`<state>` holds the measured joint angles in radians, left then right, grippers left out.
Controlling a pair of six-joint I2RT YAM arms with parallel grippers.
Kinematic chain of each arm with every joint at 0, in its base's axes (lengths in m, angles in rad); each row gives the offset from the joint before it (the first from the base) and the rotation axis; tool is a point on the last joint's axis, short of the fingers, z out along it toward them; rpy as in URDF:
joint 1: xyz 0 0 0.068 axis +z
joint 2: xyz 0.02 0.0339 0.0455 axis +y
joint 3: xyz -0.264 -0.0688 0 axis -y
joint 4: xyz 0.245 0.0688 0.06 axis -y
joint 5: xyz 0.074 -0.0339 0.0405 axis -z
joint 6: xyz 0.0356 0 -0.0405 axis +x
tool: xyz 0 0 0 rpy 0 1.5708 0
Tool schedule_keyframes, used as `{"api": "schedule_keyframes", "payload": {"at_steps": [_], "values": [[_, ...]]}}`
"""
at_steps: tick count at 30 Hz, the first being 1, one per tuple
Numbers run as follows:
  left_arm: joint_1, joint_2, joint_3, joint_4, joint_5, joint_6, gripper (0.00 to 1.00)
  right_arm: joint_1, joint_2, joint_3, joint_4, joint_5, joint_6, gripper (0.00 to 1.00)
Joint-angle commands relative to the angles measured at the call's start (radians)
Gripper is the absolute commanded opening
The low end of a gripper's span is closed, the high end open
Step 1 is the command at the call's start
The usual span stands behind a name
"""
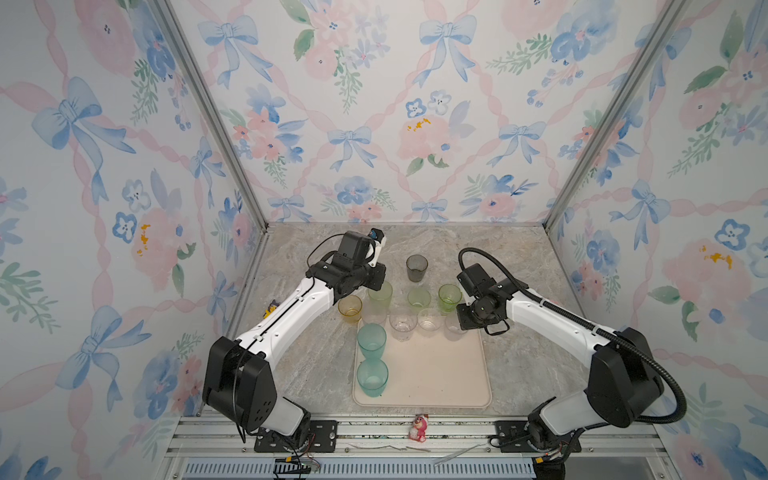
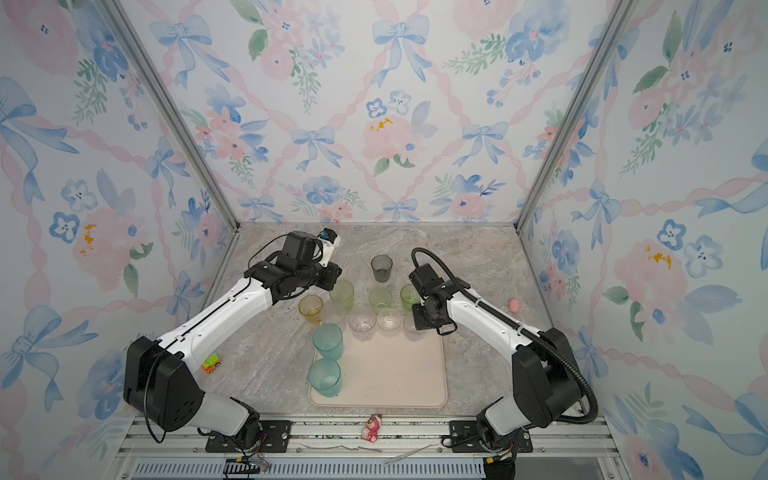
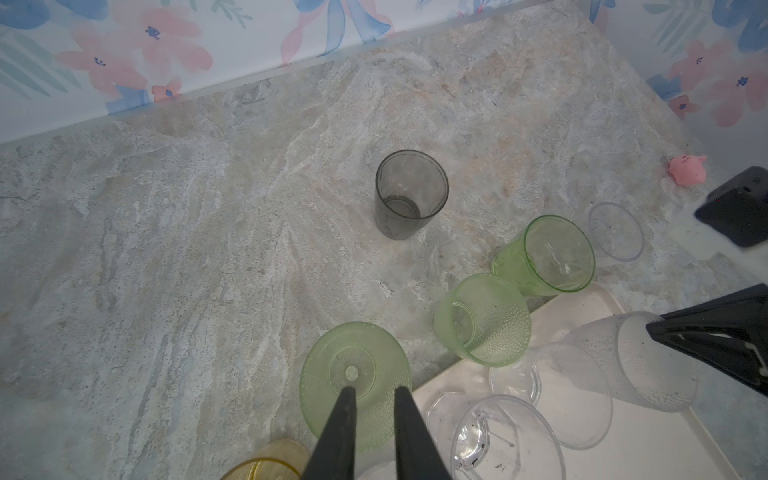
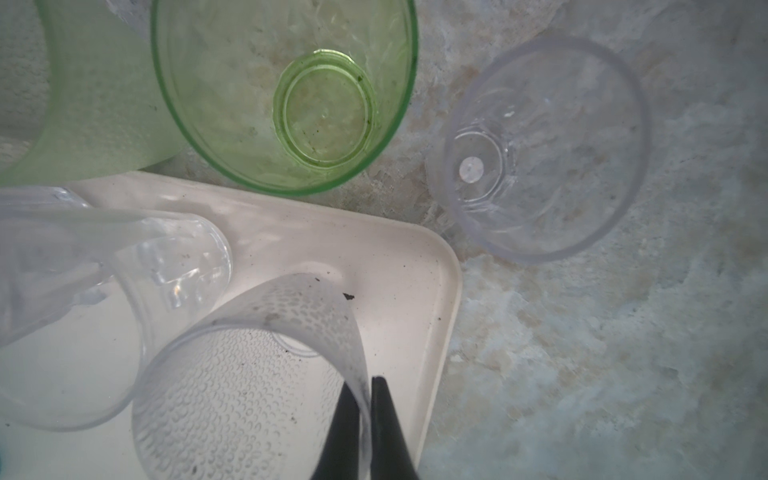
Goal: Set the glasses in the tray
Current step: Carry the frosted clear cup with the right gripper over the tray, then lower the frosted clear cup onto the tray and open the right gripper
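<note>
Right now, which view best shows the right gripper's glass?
Right wrist: the dimpled clear glass fills it, wall pinched by the right gripper. Left wrist shows its side; in both top views the gripper mostly hides it.

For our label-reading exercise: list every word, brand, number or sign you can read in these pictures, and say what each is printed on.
None can be read. The glasses, tray, pink figurine and toy car show no writing. Any marks on the arms' black housings would be too small to read.
</note>
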<state>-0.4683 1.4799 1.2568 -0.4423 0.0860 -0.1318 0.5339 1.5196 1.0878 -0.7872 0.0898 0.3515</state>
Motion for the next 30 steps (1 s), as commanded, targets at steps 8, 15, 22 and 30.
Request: {"api": "schedule_keyframes", "payload": {"at_steps": [8, 15, 22, 30], "values": [[0.02, -0.017, -0.008, 0.002, 0.004, 0.008, 0.2, -0.015, 0.048, 0.014, 0.017, -0.017, -0.02, 0.0], [0.022, -0.007, -0.003, 0.003, 0.01, 0.009, 0.2, -0.012, 0.061, 0.017, 0.023, -0.035, -0.019, 0.0], [0.022, -0.004, -0.003, 0.002, 0.009, 0.009, 0.2, -0.018, 0.07, 0.022, 0.016, -0.03, -0.024, 0.07], [0.025, -0.008, -0.01, 0.003, 0.009, 0.01, 0.2, -0.022, 0.018, 0.053, -0.034, -0.021, -0.03, 0.21]]}}
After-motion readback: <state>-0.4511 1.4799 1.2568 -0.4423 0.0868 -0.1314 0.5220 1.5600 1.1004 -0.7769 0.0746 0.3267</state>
